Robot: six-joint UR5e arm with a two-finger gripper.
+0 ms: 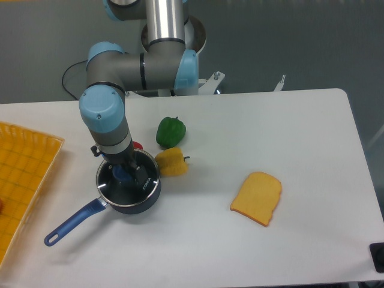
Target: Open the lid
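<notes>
I am positioning my fingers (125,172) directly over the lid (143,180), which is sitting flat on the dark blue saucepan (128,195) near the left part of the tabletop (228,252). My fingers are reaching down at the blue knob (122,174) in the lid's centre; my wrist is hiding the contact, so I cannot tell whether they are gripping it. The saucepan's long blue handle (73,221) is pointing toward the lower left. A yellow pepper (171,162) is lying just beside the saucepan's right rim, with a green pepper (170,131) behind it. A slice of bread (257,197) is lying well apart to the right. A yellow tray (27,174) is occupying the left edge.
</notes>
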